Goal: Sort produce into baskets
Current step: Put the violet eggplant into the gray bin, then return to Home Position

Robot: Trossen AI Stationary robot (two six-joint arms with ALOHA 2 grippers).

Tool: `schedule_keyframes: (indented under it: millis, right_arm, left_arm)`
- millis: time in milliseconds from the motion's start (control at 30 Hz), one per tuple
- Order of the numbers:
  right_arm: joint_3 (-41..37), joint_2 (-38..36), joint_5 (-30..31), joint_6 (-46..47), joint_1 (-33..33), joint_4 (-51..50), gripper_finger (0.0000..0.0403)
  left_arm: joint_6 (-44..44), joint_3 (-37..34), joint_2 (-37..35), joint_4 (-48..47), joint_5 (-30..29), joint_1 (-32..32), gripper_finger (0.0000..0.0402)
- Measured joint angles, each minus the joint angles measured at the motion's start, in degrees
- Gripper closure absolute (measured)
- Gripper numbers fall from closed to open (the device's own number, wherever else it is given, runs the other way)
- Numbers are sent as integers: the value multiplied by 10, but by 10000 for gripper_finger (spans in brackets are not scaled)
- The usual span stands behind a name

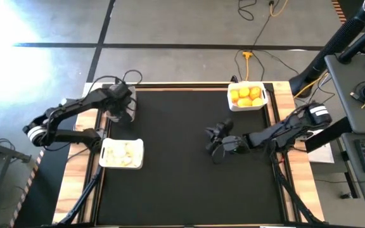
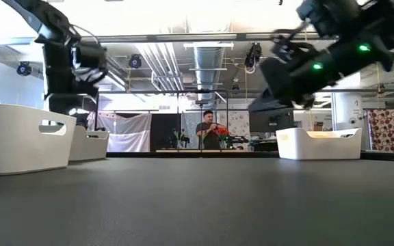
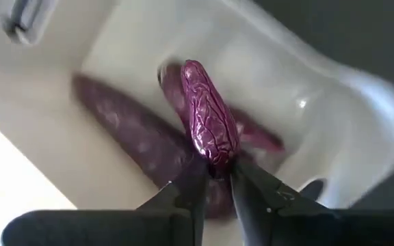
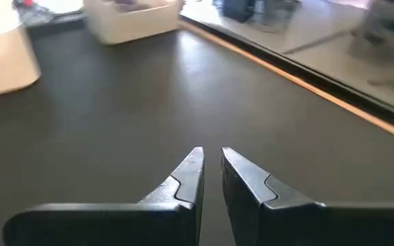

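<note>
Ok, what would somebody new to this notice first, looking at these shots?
Probably the purple eggplant pinched at its end by the left gripper, held over the bin at the mat's far left, where more purple pieces already lie. Next, the bright yellow and orange citrus filling the white bin at the far right corner. The right gripper is slightly open and empty above the bare mat.

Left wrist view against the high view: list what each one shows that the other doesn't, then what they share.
Only the left wrist view: a purple eggplant piece pinched at its end by the left gripper, with more purple pieces lying in the bin below.
Only the high view: the citrus basket, the basket of whitish bulbs, and the right gripper over the bare mat.
Both: the left gripper above the narrow bin.
</note>
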Motion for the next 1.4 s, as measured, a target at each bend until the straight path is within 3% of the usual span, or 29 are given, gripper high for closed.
schedule_keyframes:
  millis: [133,500,733,967,1167,1300,1400]
  right_arm:
    - [68,58,-35,-77,0,-6,360]
    - [249,188,-41,-144,-3,-213,360]
    - [342,247,-41,-224,-3,-281,360]
    - [401,249,-40,-277,-3,-326,360]
    - [396,217,-40,-292,-2,-362,360]
    - [377,192,-41,-279,-2,-382,360]
    - [351,168,-40,-274,-2,-362,360]
  left_arm:
    - [-20,-4,28,-11,-43,0,338]
    - [-31,13,67,-53,-45,0,249]
    - [-29,43,58,-125,-39,0,197]
    - [-36,62,5,-117,34,-1,193]
    - [-39,49,-80,-90,86,-5,193]
    - [-46,28,-149,-36,214,-8,193]
    - [-102,-4,-204,52,317,-17,193]
